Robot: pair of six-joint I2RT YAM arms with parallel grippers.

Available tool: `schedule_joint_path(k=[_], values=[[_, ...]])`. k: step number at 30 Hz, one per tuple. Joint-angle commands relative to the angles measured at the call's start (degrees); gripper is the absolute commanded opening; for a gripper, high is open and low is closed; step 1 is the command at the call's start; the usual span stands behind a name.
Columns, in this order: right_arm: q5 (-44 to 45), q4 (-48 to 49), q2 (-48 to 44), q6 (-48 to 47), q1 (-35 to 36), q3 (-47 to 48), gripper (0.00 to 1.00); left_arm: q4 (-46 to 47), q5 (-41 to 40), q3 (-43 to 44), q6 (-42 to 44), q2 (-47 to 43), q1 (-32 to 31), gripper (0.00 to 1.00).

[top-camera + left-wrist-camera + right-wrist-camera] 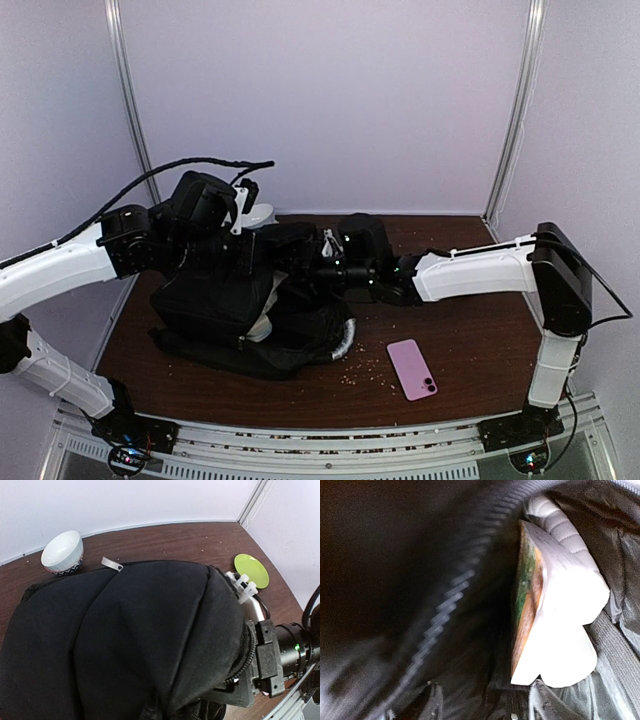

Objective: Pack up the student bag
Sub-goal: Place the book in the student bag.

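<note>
The student bag [215, 295] is a large black backpack lying in the middle of the table, its grey-white curved handle [345, 340] at the near right. My left gripper [232, 215] is at the bag's far top; its jaws are buried under black fabric [130, 640] that drapes over them and is held raised. My right gripper [338, 262] reaches into the bag's opening from the right. Inside, its fingers [536, 700] stand apart and hold nothing. A book [525, 605] with a green-orange cover and white pages stands just beyond the right finger, beside white padding [570, 535].
A pink phone [412, 368] lies on the table at the near right, among scattered crumbs. A white bowl [62, 552] and a lime-green plate [251, 570] sit behind the bag. The brown table's edges and white walls enclose the space.
</note>
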Motion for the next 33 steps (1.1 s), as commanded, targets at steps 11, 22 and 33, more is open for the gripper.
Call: schedule_joint_path(k=[11,22,33], values=[[2.27,4.02,4.50,-0.42,-0.15,2.01,0.03,9.81,1.42,1.88,-0.24,-3.61,0.00,0.00],[0.67,2.59,14.19,2.33,1.30,12.75,0.00,11.55,5.41,1.00,-0.53,-4.32,0.00,0.00],[1.62,5.05,8.84,-0.79,1.28,9.59,0.24,11.14,3.67,-0.73,-0.30,-4.92,0.00,0.00]])
